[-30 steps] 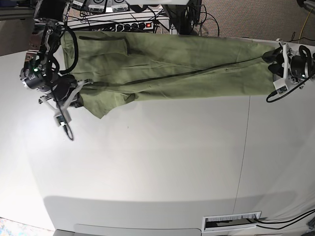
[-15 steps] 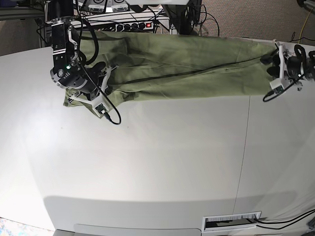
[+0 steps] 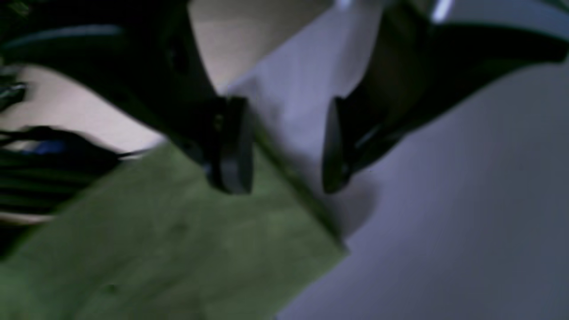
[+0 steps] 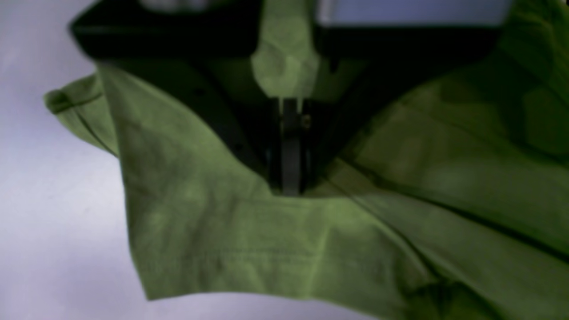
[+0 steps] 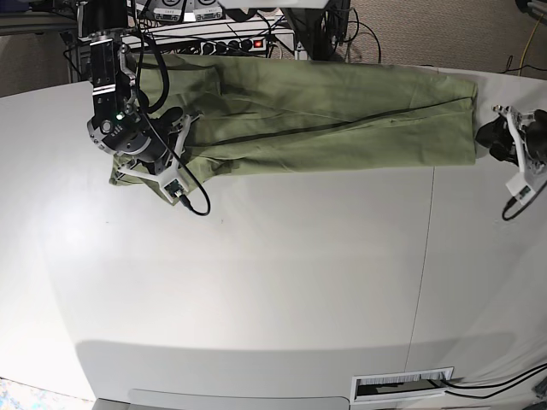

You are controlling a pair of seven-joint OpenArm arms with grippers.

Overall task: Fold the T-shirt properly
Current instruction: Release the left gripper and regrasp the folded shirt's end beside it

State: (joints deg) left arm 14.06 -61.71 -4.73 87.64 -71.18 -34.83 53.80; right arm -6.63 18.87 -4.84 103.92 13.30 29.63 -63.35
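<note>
A white table (image 5: 282,282) carries the olive T-shirt (image 5: 325,115), stretched along its far edge.

Counted across the views are one olive-green T-shirt (image 5: 325,115) spread along the far side of one white table (image 5: 273,282), two robot arms each ending in one gripper, the left gripper (image 5: 494,141) and the right gripper (image 5: 158,162), and one power strip (image 5: 239,44).

A broad, smooth white table (image 5: 256,282) spreads beneath both grippers. Beyond the right gripper, past the table's far edge, lies a pale power strip with a red switch (image 5: 244,43) among tangled black cables (image 5: 359,38).
</note>
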